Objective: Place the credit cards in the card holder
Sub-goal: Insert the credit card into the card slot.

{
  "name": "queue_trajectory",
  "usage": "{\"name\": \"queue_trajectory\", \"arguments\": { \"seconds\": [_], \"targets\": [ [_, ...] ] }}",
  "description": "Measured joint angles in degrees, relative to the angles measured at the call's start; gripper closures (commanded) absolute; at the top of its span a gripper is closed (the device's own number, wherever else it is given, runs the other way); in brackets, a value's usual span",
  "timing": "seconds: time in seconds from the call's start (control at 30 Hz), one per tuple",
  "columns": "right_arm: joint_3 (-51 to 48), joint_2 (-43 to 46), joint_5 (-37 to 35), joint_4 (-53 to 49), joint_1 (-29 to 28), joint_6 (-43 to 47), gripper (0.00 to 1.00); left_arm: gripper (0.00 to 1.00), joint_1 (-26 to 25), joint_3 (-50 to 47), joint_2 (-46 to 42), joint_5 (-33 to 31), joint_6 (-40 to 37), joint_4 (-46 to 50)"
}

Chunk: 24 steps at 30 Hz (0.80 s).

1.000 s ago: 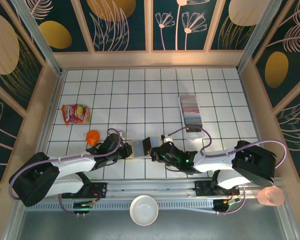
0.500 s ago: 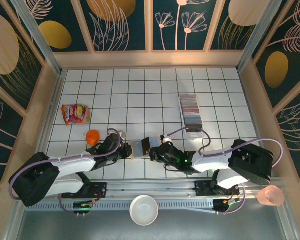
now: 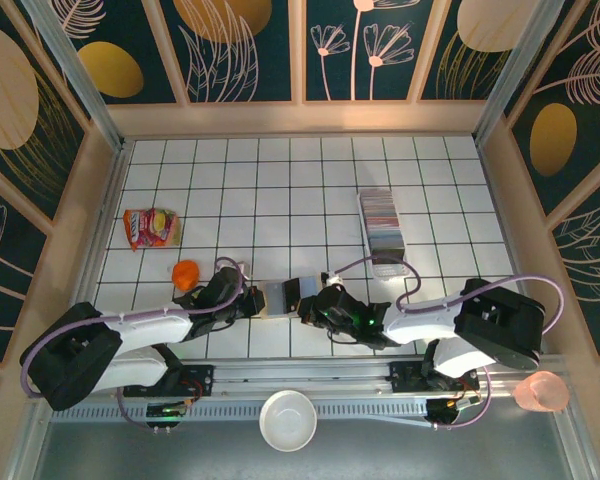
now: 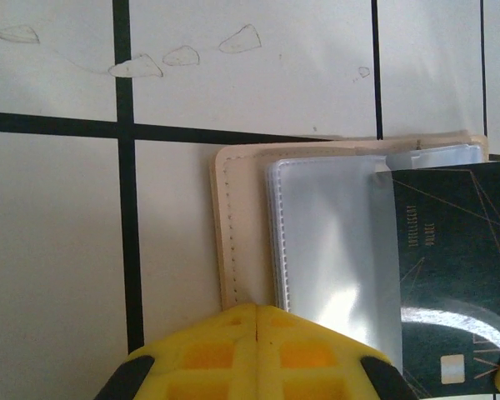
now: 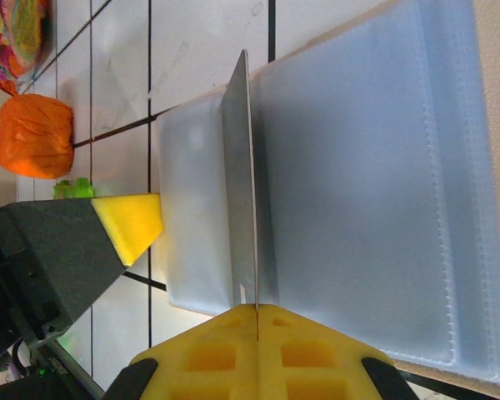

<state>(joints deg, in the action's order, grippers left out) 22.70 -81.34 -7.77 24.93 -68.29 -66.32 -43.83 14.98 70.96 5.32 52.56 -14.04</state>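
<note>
The card holder (image 3: 277,297) lies open on the tiles between the two arms, tan edge (image 4: 233,225) and clear sleeves (image 4: 329,242) showing. My left gripper (image 3: 252,302) is shut, its yellow tips (image 4: 257,307) resting at the holder's left edge; I cannot tell if they pinch it. My right gripper (image 3: 310,305) is shut on a dark credit card (image 4: 450,275), which stands on edge (image 5: 248,175) over the sleeves (image 5: 375,192). More credit cards (image 3: 384,222) stand in a packed row in a clear tray (image 3: 388,262) at the right.
A snack packet (image 3: 151,228) and an orange object (image 3: 186,274) lie at the left, close to my left arm. A white bowl (image 3: 288,420) and a pink cup (image 3: 540,392) sit on the near ledge below the table.
The right arm has crept slightly left, carrying the dark card a little further over the holder. The left arm has stayed put.
</note>
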Motion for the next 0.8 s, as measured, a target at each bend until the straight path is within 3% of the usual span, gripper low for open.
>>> {"name": "queue_trajectory", "arguments": {
  "seconds": [0.6, 0.67, 0.8],
  "targets": [
    [6.1, -6.4, 5.0, 0.3, 0.7, 4.6, 1.00, 0.96, 0.0, -0.3, 0.1, 0.0, 0.0, -0.8],
    [7.4, -6.8, 5.2, -1.6, 0.7, 5.7, 0.93, 0.96, 0.0, -0.4, 0.1, 0.0, 0.0, -0.9],
    [9.7, -6.9, 5.3, -6.6, 0.7, 7.5, 0.64, 0.96, 0.0, -0.4, 0.0, 0.0, 0.0, -1.0]
  ]
}}
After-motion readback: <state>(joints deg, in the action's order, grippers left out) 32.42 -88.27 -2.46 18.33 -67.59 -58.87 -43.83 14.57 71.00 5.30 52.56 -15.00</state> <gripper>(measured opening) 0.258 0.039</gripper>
